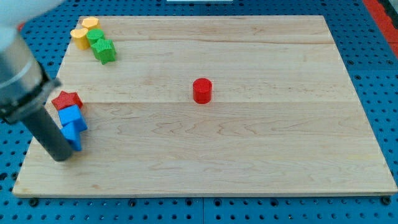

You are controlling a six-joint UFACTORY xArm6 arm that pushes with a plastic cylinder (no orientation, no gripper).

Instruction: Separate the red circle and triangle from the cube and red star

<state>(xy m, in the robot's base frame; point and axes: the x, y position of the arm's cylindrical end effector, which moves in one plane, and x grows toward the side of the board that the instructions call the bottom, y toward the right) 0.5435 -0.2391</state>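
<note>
Blocks crowd the wooden board's (pixel 261 162) left margin while the red circle (pixel 202 90) stands alone near centre, open wood on every side. At nine o'clock, hard by the left edge, the red star (pixel 67 99) touches the blue cube (pixel 70 116), with the blue triangle (pixel 74 135) just below it. I see my tip (pixel 62 155) at the triangle's seven o'clock, touching it or nearly so, near the board's left edge; being a plain rod, it clamps nothing. At eleven o'clock, two yellow blocks (pixel 86 31) and two green blocks (pixel 101 45) huddle by the top-left corner.
</note>
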